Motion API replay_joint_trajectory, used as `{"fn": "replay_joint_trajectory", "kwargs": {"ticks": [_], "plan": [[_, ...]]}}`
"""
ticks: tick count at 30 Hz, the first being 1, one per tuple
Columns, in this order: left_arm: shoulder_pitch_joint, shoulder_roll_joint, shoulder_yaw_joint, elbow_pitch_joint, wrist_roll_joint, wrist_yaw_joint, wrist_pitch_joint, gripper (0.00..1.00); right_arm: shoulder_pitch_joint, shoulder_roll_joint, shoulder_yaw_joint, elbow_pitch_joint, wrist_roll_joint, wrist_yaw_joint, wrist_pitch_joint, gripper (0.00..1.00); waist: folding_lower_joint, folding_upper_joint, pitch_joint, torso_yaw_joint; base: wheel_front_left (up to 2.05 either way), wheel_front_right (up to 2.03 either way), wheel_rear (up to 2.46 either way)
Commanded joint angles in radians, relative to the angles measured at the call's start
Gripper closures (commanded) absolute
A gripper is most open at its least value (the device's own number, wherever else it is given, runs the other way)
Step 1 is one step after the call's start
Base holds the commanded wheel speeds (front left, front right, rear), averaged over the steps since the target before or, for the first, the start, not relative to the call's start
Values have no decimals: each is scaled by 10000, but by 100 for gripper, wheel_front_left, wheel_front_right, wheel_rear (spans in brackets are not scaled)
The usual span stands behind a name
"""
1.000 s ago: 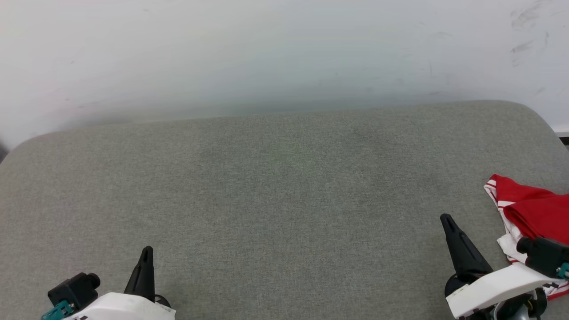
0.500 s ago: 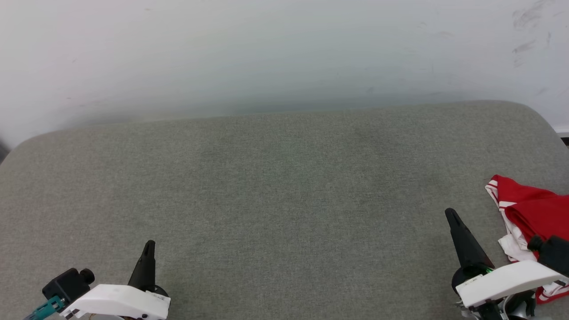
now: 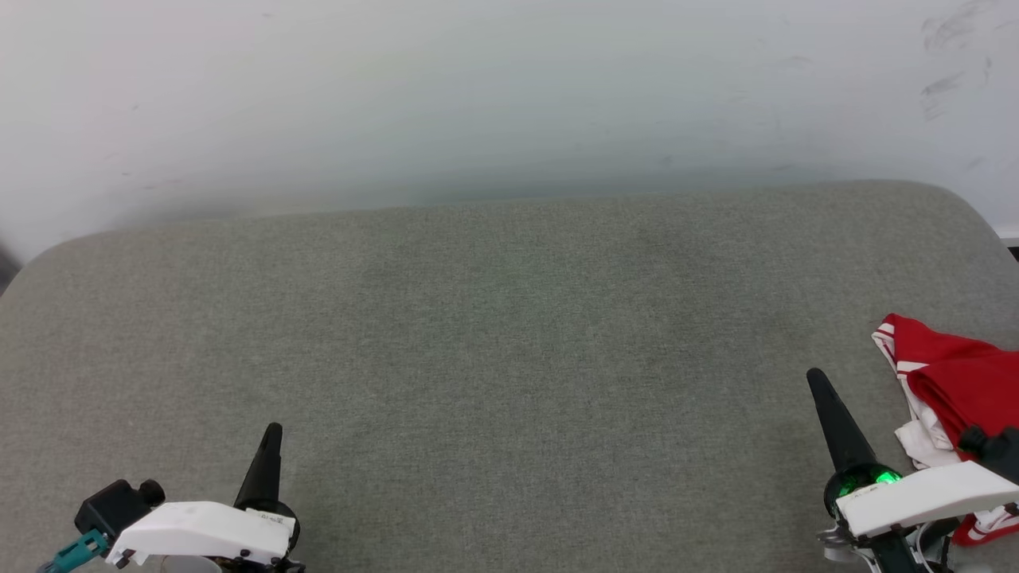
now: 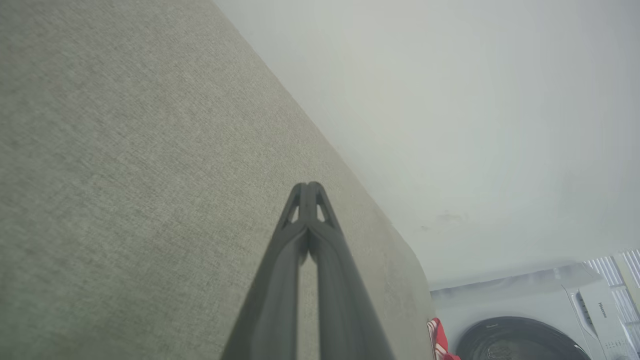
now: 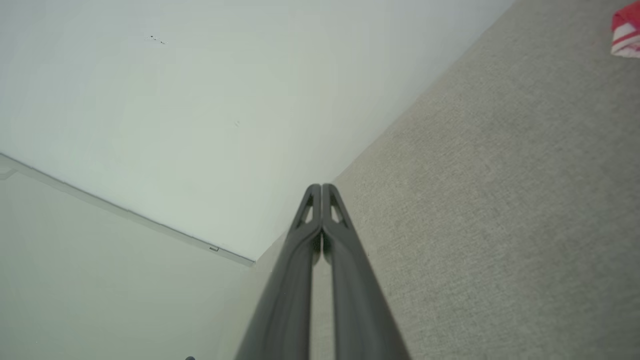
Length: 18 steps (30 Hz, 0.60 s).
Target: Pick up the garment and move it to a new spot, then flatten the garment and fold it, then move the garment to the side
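Garment bunched at right edge of desk; thin, soft, light, probably slippery; best pinched at raised red fold; left gripper and right gripper closed, empty

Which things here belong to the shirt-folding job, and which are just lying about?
For the job: red shirt, bunched at the right edge of the grey padded surface; left gripper and right gripper, both shut, empty.
Just about: washing machine; white wall.

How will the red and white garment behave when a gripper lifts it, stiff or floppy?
Probably floppy: the garment lies crumpled in soft folds on the grey fabric surface. Likely light, since the fabric looks thin. Pinched at one spot, the rest would probably hang down.
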Motion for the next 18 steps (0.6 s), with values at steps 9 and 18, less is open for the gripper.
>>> {"fn": "replay_joint_trajectory", "kwargs": {"ticks": [9, 18], "plan": [[-429, -157, 257, 91, -878, -274, 256, 100, -334, -66, -106, 186, 1132, -1, -48, 100, 0, 0, 7, 23, 0, 0, 0], [-572, -323, 440, 237, -1610, -446, 474, 100, -445, -61, -200, 428, 2054, -1, -36, 100, 0, 0, 15, 47, 0, 0, 0]]}}
